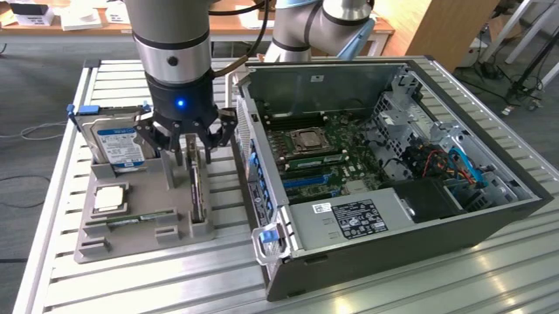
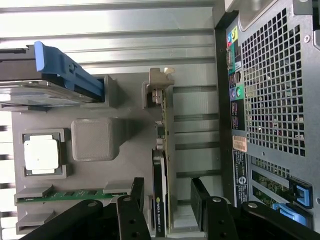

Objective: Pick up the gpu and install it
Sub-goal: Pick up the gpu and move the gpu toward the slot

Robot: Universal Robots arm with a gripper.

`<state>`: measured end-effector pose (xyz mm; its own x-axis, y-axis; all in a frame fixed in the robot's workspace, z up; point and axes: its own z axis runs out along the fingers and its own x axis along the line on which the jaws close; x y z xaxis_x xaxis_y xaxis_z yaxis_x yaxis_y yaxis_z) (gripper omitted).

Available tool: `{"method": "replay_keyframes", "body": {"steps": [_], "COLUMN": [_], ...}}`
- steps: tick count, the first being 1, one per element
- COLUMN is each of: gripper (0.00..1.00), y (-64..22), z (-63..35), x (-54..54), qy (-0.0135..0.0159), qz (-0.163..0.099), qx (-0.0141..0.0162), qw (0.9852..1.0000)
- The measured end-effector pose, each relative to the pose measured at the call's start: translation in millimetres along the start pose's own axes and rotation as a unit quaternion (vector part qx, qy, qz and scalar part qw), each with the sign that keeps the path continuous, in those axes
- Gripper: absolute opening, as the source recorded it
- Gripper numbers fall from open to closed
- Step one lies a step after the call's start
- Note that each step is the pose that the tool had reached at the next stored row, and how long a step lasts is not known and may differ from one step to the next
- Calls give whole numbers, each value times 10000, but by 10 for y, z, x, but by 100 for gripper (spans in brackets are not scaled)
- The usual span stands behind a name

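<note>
Grey moulded plastic forms the fixture tray point(image 1: 162, 186) I'm working over, which sits on a ribbed aluminium table point(image 1: 131, 275). Starting at the exterior view's left, a boxy hard drive point(image 1: 118, 140) with a blue-and-white label stands upright in its slot. Beside it a square, silver-lidded processor point(image 1: 109, 198) lies flat in its pocket, and a slim green memory stick point(image 1: 140, 218) rests on edge near the tray's front. Next over is the gpu point(image 1: 198, 193), a thin dark slab with a tan metallic edge, standing edge-up in its own slot. The gripper point(image 1: 194, 154) hangs directly above it. In the wrist view the black fingers point(image 2: 137, 192) are spread apart, one to either face of the card with a gap on each side, gripping nothing. The card's long axis runs parallel to the side wall of the open computer case point(image 1: 376, 255) just to the exterior view's right, so I judge the jaws are squared across its thin dimension.
</note>
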<state>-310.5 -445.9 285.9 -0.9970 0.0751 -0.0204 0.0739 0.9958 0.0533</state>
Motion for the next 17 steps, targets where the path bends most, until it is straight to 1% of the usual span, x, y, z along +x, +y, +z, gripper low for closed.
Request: {"method": "replay_keyframes", "body": {"steps": [17], "gripper": [50], "y": [-15], "z": [274], "x": [6], "qy": [7], "qz": [-7], "qx": [-2], "qw": [10000]}}
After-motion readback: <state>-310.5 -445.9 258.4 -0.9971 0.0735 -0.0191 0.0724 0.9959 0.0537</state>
